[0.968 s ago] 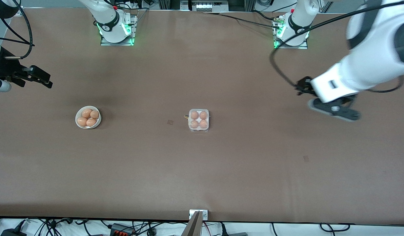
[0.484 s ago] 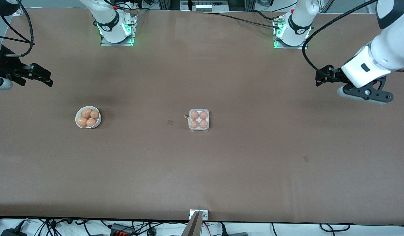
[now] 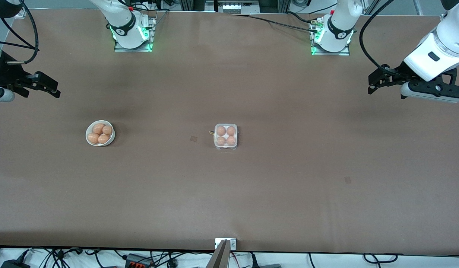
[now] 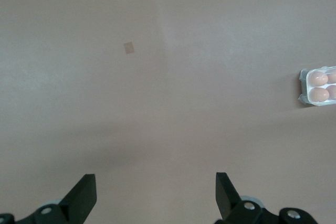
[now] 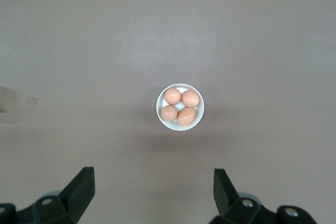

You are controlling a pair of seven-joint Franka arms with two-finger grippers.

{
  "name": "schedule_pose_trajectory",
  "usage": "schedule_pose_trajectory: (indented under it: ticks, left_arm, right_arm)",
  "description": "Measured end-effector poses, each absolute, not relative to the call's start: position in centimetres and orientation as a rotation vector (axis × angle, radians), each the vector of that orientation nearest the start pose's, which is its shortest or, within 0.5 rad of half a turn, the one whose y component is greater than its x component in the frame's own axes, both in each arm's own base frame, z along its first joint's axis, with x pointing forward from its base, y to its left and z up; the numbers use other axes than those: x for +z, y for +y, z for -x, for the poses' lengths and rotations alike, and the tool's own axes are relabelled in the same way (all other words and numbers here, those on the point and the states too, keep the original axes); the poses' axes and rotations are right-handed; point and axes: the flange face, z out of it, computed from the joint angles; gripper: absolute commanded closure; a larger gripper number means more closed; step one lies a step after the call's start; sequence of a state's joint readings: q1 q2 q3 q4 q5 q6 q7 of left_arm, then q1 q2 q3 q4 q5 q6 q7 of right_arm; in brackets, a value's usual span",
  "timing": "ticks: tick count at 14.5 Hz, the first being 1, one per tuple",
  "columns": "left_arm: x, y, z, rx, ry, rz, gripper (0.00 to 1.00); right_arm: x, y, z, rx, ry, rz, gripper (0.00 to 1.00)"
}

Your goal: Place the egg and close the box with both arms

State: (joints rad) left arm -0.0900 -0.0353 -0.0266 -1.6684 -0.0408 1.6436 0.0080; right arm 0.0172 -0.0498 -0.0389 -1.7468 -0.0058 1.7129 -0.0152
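Box [image 4: 318,86] at left wrist view's edge; bowl [image 5: 180,107] centred in right's.

Even, diffuse overhead light falls on the brown table [image 3: 252,193], bright enough to show detail without glare, though it darkens slightly along the edge nearest the front camera. Soft, faint shadows lie beside the bowl [image 3: 100,133] and the box [image 3: 225,136], and green indicator lights glow at both arm bases along the far edge. Both wrist views look paler and washed out, with the table surface slightly soft.

Both grippers [image 4: 155,195] [image 5: 153,191] raised, spread wide
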Motion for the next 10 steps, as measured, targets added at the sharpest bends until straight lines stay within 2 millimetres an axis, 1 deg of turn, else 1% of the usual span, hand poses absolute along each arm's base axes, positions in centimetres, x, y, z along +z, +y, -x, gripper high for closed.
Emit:
schedule_pose_trajectory:
  ticks: [2,5,10]
  left_arm:
    - [60.2,-6.8,-54.4,-0.005,0.193,3.176,0.00]
    - [60.3,-7.1,-54.4,-0.008,0.199,3.175,0.00]
    - [60.4,-7.2,-54.4,-0.011,0.202,3.175,0.00]
  right_arm:
    - [58.1,-1.3,-54.7,-0.024,0.008,3.146,0.00]
    - [58.1,-2.0,-54.7,-0.021,0.024,3.147,0.00]
    - [58.0,-0.9,-54.7,-0.019,-0.007,3.149,0.00]
